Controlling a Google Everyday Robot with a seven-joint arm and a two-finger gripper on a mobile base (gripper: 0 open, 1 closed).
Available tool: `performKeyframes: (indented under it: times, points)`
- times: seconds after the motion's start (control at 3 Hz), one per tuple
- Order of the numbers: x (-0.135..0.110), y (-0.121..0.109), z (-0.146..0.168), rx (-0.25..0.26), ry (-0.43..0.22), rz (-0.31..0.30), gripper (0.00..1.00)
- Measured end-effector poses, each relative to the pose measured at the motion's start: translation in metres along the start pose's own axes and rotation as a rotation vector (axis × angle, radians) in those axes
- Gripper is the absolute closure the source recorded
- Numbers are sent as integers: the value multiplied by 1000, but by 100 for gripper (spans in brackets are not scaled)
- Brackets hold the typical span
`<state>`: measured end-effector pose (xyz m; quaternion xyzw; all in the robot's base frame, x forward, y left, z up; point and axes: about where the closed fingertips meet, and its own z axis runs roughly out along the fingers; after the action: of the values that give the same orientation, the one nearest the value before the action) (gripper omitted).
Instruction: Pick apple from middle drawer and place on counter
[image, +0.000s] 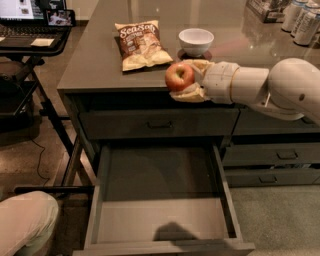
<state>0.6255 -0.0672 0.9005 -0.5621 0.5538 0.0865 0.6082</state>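
Note:
The red apple (179, 76) with yellowish patches is held in my gripper (186, 79), whose pale fingers close on it from above and below. It hangs at the front edge of the grey counter (100, 70), a little above the countertop. Below it the middle drawer (162, 200) is pulled wide open, its plain grey inside empty. My white arm reaches in from the right.
A snack bag (140, 44) and a white bowl (196, 41) sit on the counter just behind the apple. Cans (300, 17) stand at the far right. A laptop stand (30, 37) is at the left. The shallower drawer (160, 122) above stays closed.

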Motion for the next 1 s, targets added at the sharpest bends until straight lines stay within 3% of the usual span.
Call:
performKeyframes:
  times: [0.33,0.67,1.0]
  points:
    - [8,-45,-12,114,19,107,100]
    - [12,-78,-9,170,97,165,100]
    - [23,-101,5,169,178,225,100]
